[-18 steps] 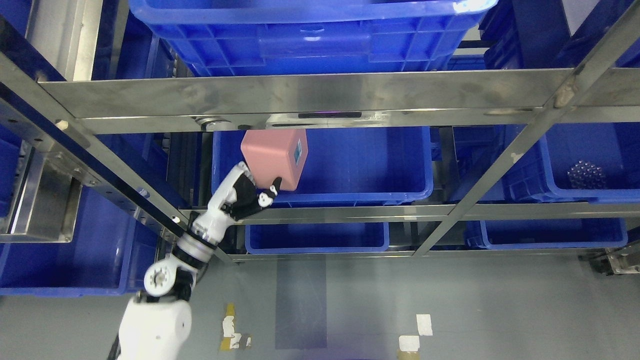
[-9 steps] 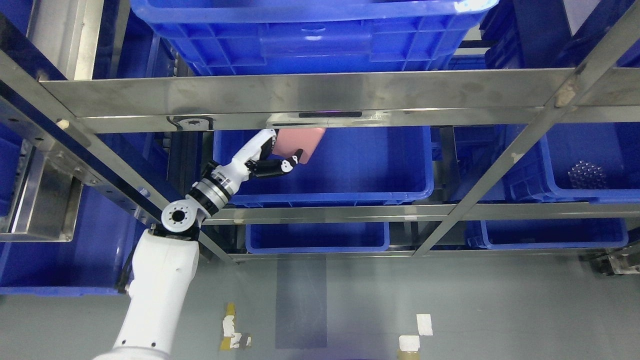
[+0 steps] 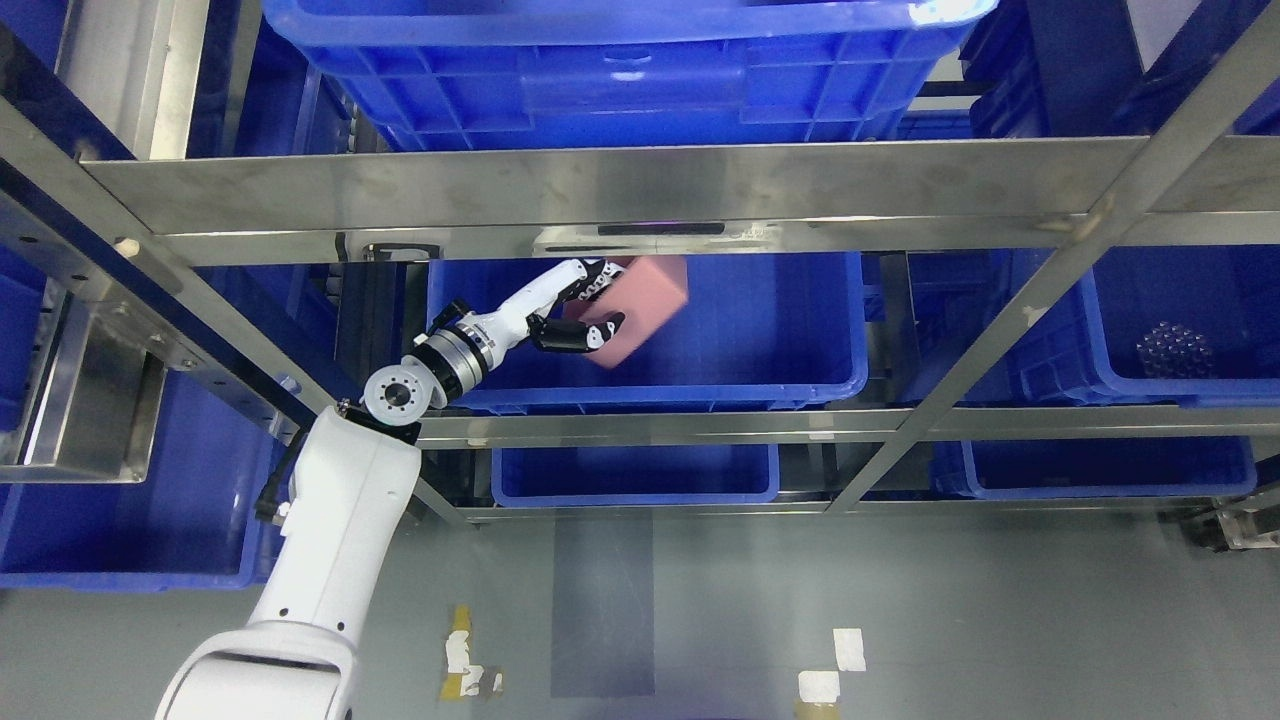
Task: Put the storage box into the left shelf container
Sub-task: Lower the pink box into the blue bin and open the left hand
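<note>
A pink storage box (image 3: 645,308) is inside the blue container (image 3: 700,385) on the middle shelf, left of the steel post. It is tilted and blurred, low over the container's floor. My left hand (image 3: 585,310) is at the box's left side, with fingers over its top edge and thumb over its lower left side. I cannot tell whether the fingers still grip it. My left arm (image 3: 340,520) reaches up from the lower left over the container's front rim. The right arm is out of view.
A steel shelf beam (image 3: 640,195) crosses just above the container's opening. A slanted steel post (image 3: 1010,320) stands to the right. Another blue bin (image 3: 1150,385) holding a cluster of small clear items (image 3: 1170,350) is at the right. More blue bins sit above, below and at the left.
My left arm has reached further right and deeper into the container. The pink box went up under the beam, then came down and right inside the container, now tilted and blurred.
</note>
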{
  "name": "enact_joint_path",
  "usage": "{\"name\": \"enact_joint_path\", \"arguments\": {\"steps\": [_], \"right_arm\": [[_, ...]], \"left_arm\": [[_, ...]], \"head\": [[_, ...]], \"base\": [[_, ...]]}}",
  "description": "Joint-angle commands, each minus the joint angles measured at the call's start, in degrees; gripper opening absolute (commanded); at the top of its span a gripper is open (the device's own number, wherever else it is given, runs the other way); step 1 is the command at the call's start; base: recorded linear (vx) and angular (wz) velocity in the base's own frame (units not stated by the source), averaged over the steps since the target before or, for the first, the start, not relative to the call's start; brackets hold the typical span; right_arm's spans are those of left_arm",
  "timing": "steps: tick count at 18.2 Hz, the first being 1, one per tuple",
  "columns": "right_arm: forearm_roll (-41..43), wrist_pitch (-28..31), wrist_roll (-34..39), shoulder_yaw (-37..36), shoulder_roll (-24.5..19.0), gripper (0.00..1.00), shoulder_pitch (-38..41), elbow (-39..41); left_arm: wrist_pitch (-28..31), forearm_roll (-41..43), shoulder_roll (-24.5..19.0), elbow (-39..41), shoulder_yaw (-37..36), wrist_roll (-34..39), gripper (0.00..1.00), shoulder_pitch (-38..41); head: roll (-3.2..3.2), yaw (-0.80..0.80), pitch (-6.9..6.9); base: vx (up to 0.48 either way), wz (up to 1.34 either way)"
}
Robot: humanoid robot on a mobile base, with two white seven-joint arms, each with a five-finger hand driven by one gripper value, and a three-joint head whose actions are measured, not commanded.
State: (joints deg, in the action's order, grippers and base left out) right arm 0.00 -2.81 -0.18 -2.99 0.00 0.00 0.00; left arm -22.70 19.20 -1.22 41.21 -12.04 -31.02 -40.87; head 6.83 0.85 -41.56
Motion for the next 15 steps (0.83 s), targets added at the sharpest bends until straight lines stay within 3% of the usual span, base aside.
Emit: {"name": "enact_joint_path", "arguments": {"steps": [1, 2, 4, 5, 8, 12, 15], "right_arm": [[1.23, 0.00, 0.01, 0.00, 1.00, 1.00, -0.26, 1.00], [1.23, -0.09, 0.01, 0.00, 1.00, 1.00, -0.18, 1.00], [1.23, 0.00, 0.09, 0.00, 1.00, 1.00, -0.26, 1.00], [1.23, 0.00, 0.01, 0.00, 1.00, 1.00, -0.26, 1.00], [1.23, -0.09, 0.01, 0.00, 1.00, 1.00, -0.26, 1.00], [1.23, 0.00, 0.09, 0.00, 1.00, 1.00, -0.18, 1.00], [1.23, 0.00, 0.09, 0.00, 1.00, 1.00, -0.26, 1.00]], "left_arm": [[-0.32, 1.99, 0.22, -6.94, -0.80, 5.34, 0.91, -2.37], [-0.41, 1.46, 0.22, -4.93, 0.25, 9.01, 0.99, -2.37], [-0.33, -4.04, 0.22, 0.25, 2.37, 16.05, 1.00, -2.11], [0.02, -10.60, 0.22, 3.32, 2.46, 18.51, 1.00, -1.68], [0.73, -18.48, 0.22, 15.78, 4.03, 19.33, 1.00, 4.97], [4.68, -19.37, 0.22, 38.63, 6.06, 19.33, 1.00, 21.84], [4.68, -19.46, 0.22, 49.99, 9.13, 19.33, 1.00, 28.63]], "head": [[0.00, 0.00, 0.00], [0.00, 0.00, 0.00], [0.00, 0.00, 0.00], [0.00, 0.00, 0.00], [0.00, 0.00, 0.00], [0.00, 0.00, 0.00], [0.00, 0.00, 0.00]], "base": [[0.000, 0.00], [0.000, 0.00], [0.000, 0.00], [0.000, 0.00], [0.000, 0.00], [0.000, 0.00], [0.000, 0.00]]}}
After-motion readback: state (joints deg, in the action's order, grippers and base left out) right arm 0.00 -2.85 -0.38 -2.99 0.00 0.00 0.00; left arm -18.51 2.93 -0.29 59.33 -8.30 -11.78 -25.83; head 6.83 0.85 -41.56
